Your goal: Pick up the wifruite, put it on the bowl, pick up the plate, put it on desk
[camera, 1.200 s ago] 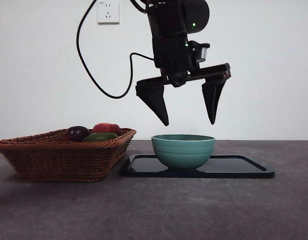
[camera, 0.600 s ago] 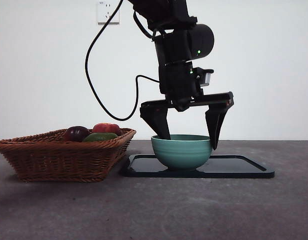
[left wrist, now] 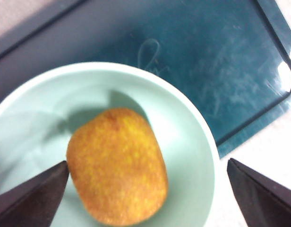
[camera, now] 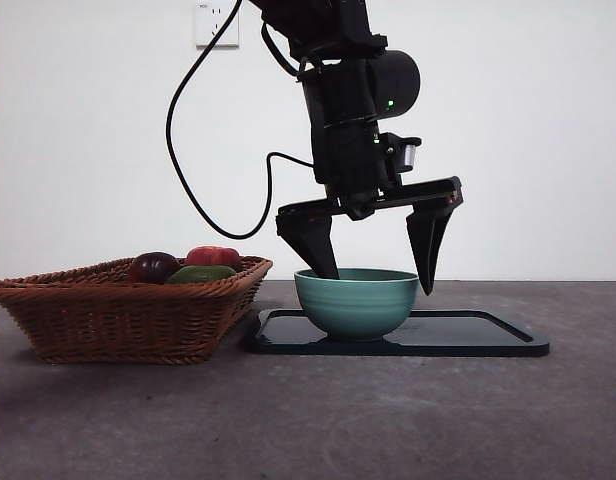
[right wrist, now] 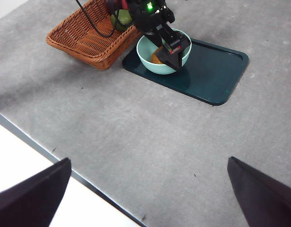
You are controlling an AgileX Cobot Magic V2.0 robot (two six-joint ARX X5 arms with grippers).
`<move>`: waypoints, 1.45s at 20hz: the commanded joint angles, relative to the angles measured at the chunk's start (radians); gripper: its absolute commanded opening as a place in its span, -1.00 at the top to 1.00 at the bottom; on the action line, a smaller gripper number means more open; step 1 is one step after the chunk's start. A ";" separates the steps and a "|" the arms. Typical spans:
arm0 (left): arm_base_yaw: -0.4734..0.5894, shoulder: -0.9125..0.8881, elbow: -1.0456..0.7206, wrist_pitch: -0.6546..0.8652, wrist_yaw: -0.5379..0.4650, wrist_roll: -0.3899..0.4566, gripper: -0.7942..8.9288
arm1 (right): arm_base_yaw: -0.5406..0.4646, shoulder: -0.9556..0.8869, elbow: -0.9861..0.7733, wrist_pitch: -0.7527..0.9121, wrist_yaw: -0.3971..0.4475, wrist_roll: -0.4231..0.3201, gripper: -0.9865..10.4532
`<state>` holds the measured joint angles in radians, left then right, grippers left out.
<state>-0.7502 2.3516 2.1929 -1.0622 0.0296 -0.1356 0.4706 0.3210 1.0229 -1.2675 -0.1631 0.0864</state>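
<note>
Centre frame, front view: left gripper [camera: 373,270] spread wide, one jaw inside the teal bowl [camera: 356,302], the other outside its rim. Wifruite [left wrist: 117,165] lying loose in the bowl, on the dark tray [camera: 488,335]. Right gripper [right wrist: 150,189] wide open, far off. Risk: lifting skewed, jaw hooking rim, tipping bowl.

Glossy dark tray [camera: 468,340] — woven wicker basket [camera: 108,315] — matt mottled desk [camera: 388,420].

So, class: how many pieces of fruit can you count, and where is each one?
4: the wifruite lies inside the bowl; a dark purple fruit, a red fruit and a green fruit sit in the wicker basket, which may hide more.
</note>
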 commanded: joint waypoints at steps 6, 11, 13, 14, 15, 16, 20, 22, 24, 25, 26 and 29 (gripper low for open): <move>0.005 0.035 0.164 -0.066 -0.020 0.000 -0.36 | 0.005 0.002 0.010 0.009 0.000 0.026 -0.26; 0.039 0.038 0.164 -0.090 -0.057 -0.040 -0.35 | 0.005 0.002 0.010 0.009 0.000 0.040 -0.26; 0.051 0.039 0.164 -0.095 -0.053 -0.055 -0.29 | 0.005 0.002 0.010 0.009 0.000 0.045 -0.26; 0.051 0.042 0.164 -0.095 -0.045 -0.057 -0.29 | 0.005 0.002 0.010 0.009 0.000 0.045 -0.26; 0.051 0.044 0.164 -0.092 -0.022 -0.061 -0.29 | 0.005 0.002 0.010 0.010 0.000 0.045 -0.26; 0.051 0.048 0.164 -0.084 -0.006 -0.062 -0.29 | 0.005 0.002 0.010 0.010 0.003 0.045 -0.26; 0.038 0.064 0.164 -0.066 -0.011 -0.082 -0.20 | 0.005 0.002 0.010 0.010 0.007 0.045 -0.26; 0.037 0.072 0.164 -0.068 -0.014 -0.098 -0.11 | 0.005 0.002 0.010 0.010 0.007 0.045 -0.26; 0.037 0.079 0.164 -0.071 -0.014 -0.097 -0.11 | 0.005 0.002 0.010 0.010 0.007 0.045 -0.26; 0.037 0.083 0.164 -0.074 -0.014 -0.097 -0.11 | 0.005 0.002 0.010 0.010 0.007 0.045 -0.26; 0.037 0.088 0.164 -0.079 -0.014 -0.097 -0.11 | 0.005 0.002 0.010 0.010 0.007 0.045 -0.26; 0.034 0.116 0.164 -0.098 -0.014 -0.097 -0.11 | 0.005 0.002 0.010 0.010 0.007 0.045 -0.26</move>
<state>-0.7052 2.4283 2.3310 -1.1603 0.0216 -0.2268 0.4706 0.3210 1.0229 -1.2675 -0.1570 0.1207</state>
